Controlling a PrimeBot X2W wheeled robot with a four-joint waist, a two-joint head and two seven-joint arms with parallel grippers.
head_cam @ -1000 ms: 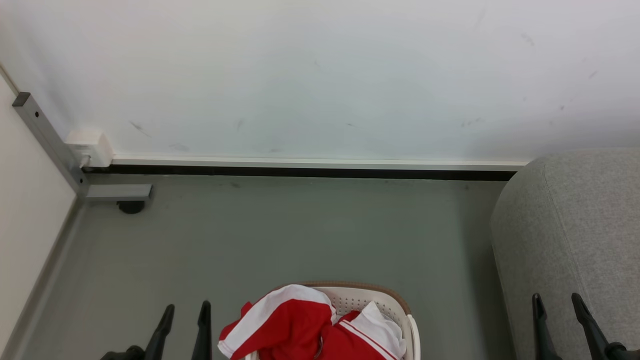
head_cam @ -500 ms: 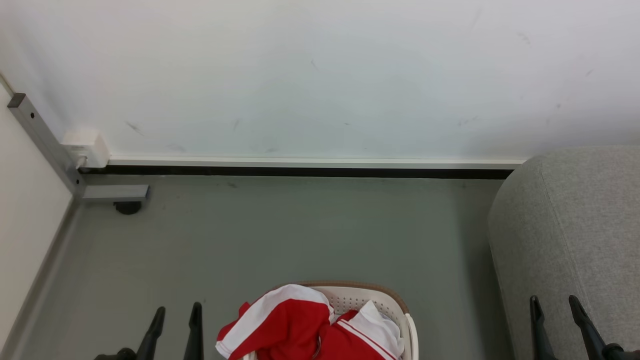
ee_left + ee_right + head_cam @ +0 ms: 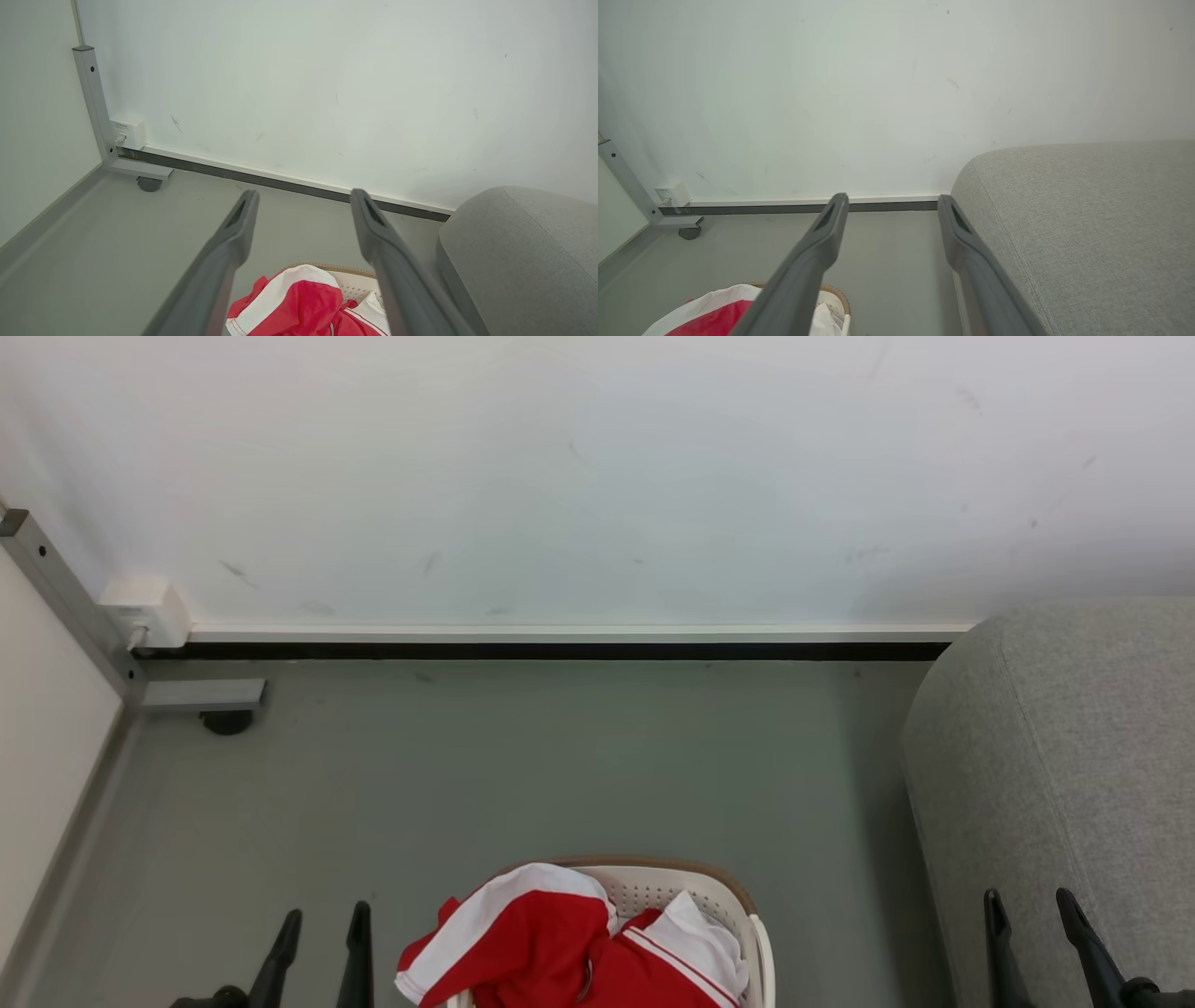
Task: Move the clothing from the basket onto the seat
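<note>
The head camera has shifted slightly, sliding the whole scene leftward; the things themselves lie as before. Nearest, the left gripper (image 3: 325,913) and right gripper (image 3: 1027,898) hover with fingers parted, holding nothing. Between them the clothing (image 3: 523,943) is heaped in the basket (image 3: 719,882). The seat (image 3: 1074,756) stands to its right, and the wall (image 3: 597,476) lies beyond.

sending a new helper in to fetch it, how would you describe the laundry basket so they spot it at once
Find the big light grey seat on the right, by the white wall. On the grey floor left of it stands the basket, an oval cream-white plastic tub with perforated walls and a brown rim. Red and white clothing heaped in it sets it apart.
</note>
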